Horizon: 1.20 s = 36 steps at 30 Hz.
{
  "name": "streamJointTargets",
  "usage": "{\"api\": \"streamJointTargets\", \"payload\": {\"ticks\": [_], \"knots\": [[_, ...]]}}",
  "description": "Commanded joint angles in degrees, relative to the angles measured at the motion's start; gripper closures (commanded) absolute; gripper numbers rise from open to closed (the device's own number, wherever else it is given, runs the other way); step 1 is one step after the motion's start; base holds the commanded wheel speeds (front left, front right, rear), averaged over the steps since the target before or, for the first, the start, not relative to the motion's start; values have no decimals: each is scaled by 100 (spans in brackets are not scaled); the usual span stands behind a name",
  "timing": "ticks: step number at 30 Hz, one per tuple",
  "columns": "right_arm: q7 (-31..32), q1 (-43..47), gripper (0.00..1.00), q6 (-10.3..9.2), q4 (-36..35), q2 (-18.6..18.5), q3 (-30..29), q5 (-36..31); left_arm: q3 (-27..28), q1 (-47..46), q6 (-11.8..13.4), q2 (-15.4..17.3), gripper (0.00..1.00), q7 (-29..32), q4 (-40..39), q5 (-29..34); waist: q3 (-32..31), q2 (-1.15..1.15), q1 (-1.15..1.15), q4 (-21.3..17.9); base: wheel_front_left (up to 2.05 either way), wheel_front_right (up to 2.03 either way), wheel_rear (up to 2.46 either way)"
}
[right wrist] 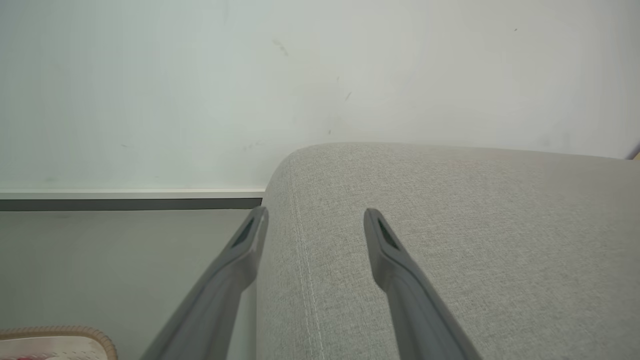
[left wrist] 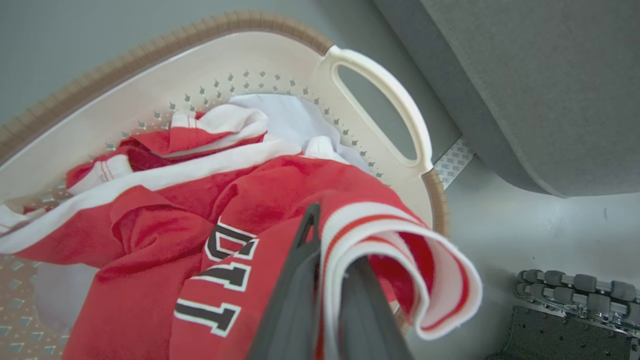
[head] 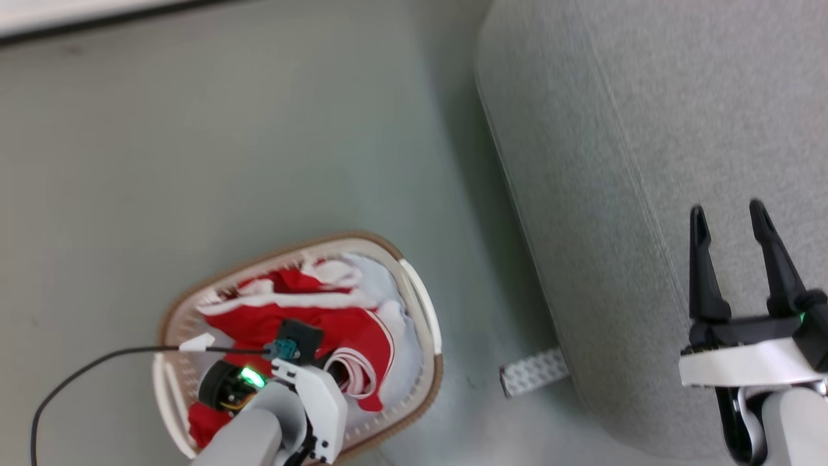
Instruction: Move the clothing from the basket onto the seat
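Note:
The cream basket [head: 428,310] with a brown rim stands on the floor at the lower left of the head view, holding red clothing [head: 336,323] with white bands. My left arm reaches down into it. In the left wrist view my left gripper [left wrist: 327,235] is shut on a white-and-red striped hem of the clothing [left wrist: 300,190], inside the basket [left wrist: 380,85]. My right gripper [head: 731,217] hangs open and empty over the grey seat [head: 647,129], and its fingers [right wrist: 247,235] frame the seat [right wrist: 450,225] in the right wrist view.
A plain white cloth [left wrist: 295,117] lies under the red garments at the basket's far side. A white perforated strip [head: 533,372] lies on the floor by the seat's base. A black cable [head: 97,362] runs from my left wrist. My wheeled base [left wrist: 575,290] shows beside the basket.

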Motion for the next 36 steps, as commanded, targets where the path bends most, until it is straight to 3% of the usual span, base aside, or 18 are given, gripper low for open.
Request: {"api": "streamJointTargets", "payload": {"ticks": [1,9,16,28,36], "knots": [[-12,165,0,-13,57,-20,-76,-109,3,146,10,-6,100,-61,-91,-69,-646,0,0,378,0,0,0],[-12,813,0,-12,300,-20,-474,-507,111,532,169,-91,100,-289,-780,-358,-1979,0,0,1049,0,0,0],[-12,1241,0,-13,404,-22,-558,-682,355,841,517,55,100,-176,-1829,-542,-2702,0,0,1387,0,0,0],[-12,1722,0,-12,428,-21,-440,-774,752,1172,1069,498,100,283,-4023,-751,-3400,0,0,1560,0,0,0],[-12,1941,0,-12,412,-21,-362,-787,830,1084,1265,643,100,537,-4754,-726,-3642,0,0,1554,0,0,0]]}}
